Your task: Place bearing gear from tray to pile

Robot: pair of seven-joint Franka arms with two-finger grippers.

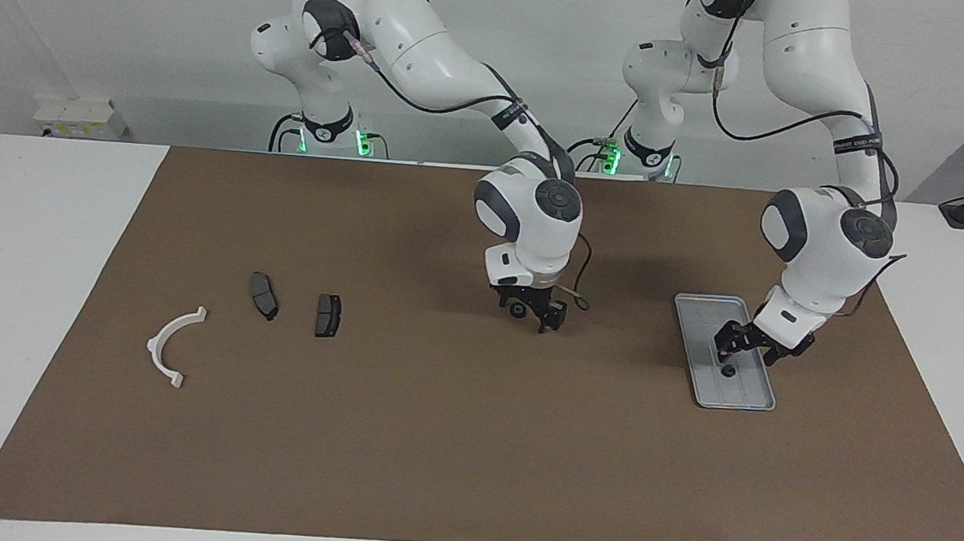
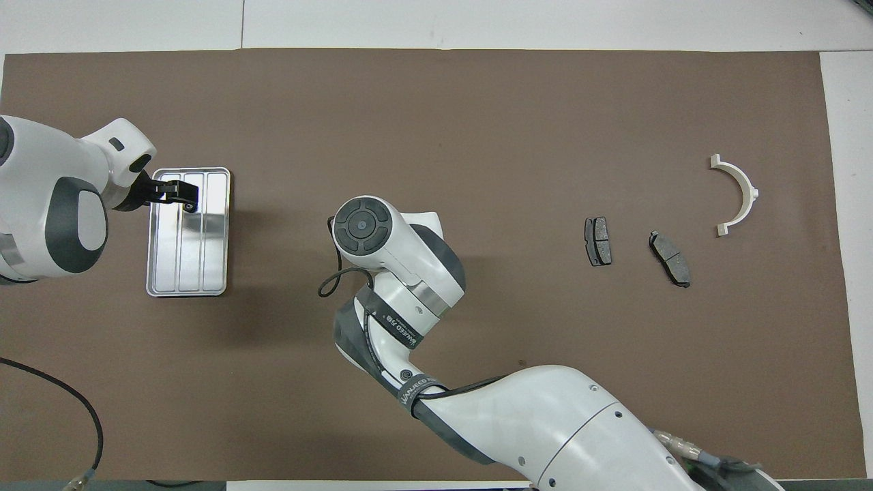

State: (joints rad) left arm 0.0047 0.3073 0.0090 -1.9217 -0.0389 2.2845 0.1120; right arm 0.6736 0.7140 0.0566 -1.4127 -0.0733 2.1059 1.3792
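The bearing gear (image 1: 729,370), a small dark part, lies in the tray (image 1: 707,310), a grey ridged metal tray on the brown mat (image 1: 433,456) toward the left arm's end of the surface. In the facing view the gear sits at about the middle of the tray, at 6 o'clock from the left end effector (image 1: 749,347), which hangs low over the tray with its fingers spread apart and nothing between them; whether a fingertip touches the gear cannot be told. In the overhead view the gear shows at the edge of the left end effector's fingertips, in the half of the tray farther from the robots. The right end effector (image 1: 540,314) waits over bare mat near the middle of the surface, at 9 o'clock from the tray in the facing view; it holds nothing, and its fingers are apart. The pile lies toward the right arm's end: a white bracket (image 1: 171,343) and two brake pads (image 1: 263,295) (image 1: 328,315), all apart from one another, the bracket at 8 o'clock from the pads in the facing view.
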